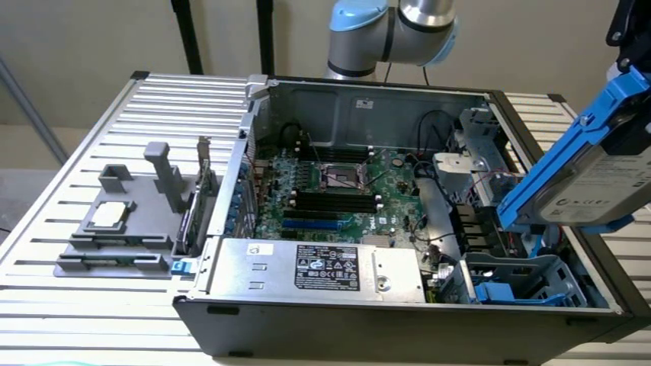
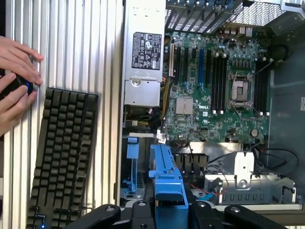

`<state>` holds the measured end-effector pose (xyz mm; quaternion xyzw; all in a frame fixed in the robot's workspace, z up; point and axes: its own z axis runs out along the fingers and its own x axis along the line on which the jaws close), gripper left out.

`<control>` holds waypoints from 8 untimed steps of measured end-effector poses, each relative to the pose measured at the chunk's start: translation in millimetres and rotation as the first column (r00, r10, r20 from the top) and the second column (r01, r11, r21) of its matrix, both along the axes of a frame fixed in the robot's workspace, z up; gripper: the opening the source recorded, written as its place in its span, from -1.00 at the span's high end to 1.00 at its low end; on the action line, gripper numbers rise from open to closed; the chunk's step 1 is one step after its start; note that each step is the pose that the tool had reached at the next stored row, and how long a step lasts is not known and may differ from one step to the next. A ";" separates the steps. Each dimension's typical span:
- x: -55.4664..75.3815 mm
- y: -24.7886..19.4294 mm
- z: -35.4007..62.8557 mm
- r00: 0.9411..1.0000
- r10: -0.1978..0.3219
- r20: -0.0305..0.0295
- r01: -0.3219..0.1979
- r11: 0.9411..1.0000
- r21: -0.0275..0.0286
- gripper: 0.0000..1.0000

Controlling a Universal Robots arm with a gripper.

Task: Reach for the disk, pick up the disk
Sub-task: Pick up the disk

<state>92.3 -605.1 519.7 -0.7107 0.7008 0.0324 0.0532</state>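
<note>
The disk (image 1: 598, 187), a silver-grey drive with a white label in a blue plastic carrier, hangs tilted above the open computer case (image 1: 407, 313) at the exterior view's right. It is lifted clear of the case's drive bay (image 1: 519, 278). My gripper (image 1: 626, 29) holds it from above, at the frame's upper right corner. In the wrist view the disk's blue carrier edge (image 2: 167, 183) sits between my black fingers (image 2: 138, 212), with my gripper (image 2: 169, 212) shut on it.
The case holds a motherboard (image 1: 341, 187) and a silver labelled power-supply box (image 1: 320, 267). A grey fixture (image 1: 117, 229) with a small processor chip (image 1: 110, 216) stands on the slatted table. A keyboard (image 2: 62, 152) and a person's hands (image 2: 16, 81) lie beside the case.
</note>
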 end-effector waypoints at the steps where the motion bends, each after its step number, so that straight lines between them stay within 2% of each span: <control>1: 0.0 -0.1 -0.8 1.000 -0.002 0.003 0.002 1.000 -0.004 0.35; 4: 0.0 -0.1 -3.4 1.000 -0.011 0.009 0.011 1.000 -0.011 0.35; 8: -0.1 0.0 -4.5 1.000 -0.014 0.009 0.014 1.000 -0.012 0.35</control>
